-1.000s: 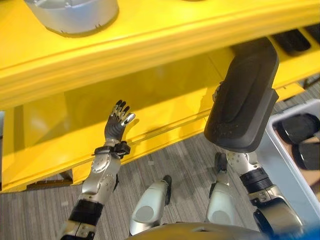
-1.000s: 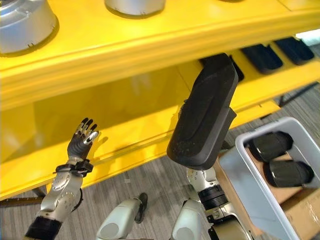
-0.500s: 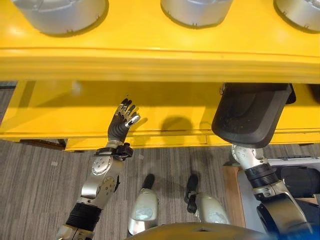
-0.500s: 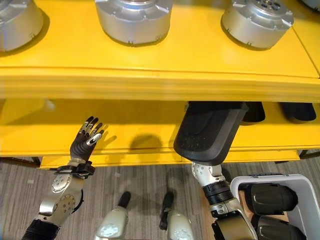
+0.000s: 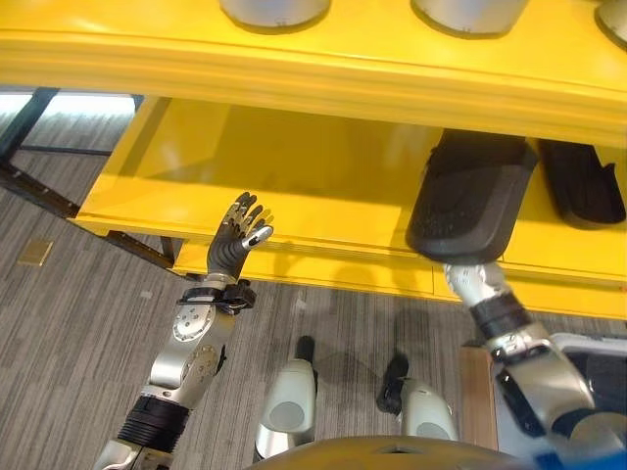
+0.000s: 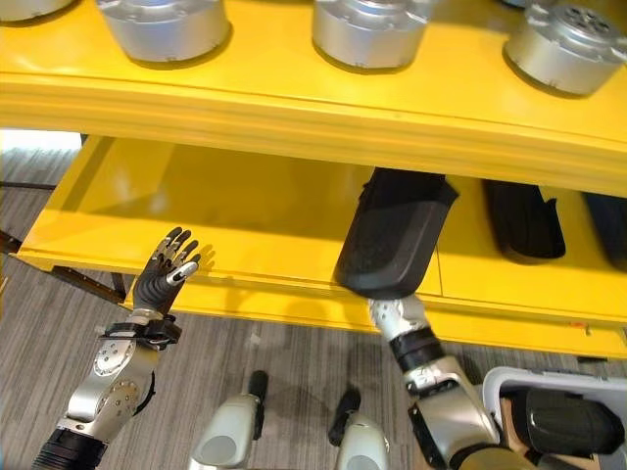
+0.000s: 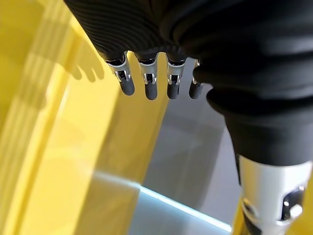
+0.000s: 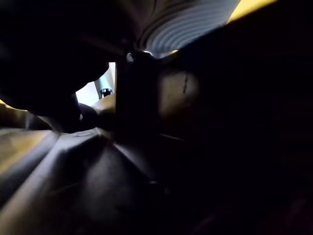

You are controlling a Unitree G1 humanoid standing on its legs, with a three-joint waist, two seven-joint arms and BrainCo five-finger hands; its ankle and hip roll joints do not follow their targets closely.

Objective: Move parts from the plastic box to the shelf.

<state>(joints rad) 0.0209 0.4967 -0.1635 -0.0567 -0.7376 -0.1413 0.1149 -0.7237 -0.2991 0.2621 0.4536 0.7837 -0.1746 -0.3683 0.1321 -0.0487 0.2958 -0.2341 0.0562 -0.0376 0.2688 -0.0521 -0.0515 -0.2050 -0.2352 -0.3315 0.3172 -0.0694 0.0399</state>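
Note:
A large black moulded part (image 6: 395, 233) is tilted up with its far end under the upper board of the yellow shelf (image 6: 294, 103), over the lower board. My right hand (image 5: 466, 279) carries it from below; the part hides most of the hand, and the right wrist view has the part's dark surface (image 8: 146, 186) close up. My left hand (image 6: 165, 274) is raised open with straight fingers (image 7: 149, 83) before the lower board's front edge, holding nothing. The white plastic box (image 6: 509, 377) sits at the lower right with another black part (image 6: 573, 423) in it.
Two more black parts (image 6: 524, 220) (image 6: 612, 227) lie on the lower board to the right of the held one. Several silver round housings (image 6: 372, 29) stand on the upper board. The lower board's left half (image 6: 216, 201) is bare. Grey striped carpet lies below.
The view has swung, so the shelf looks shifted. The held black part's far end has gone deeper under the upper board. My left hand stays raised and open.

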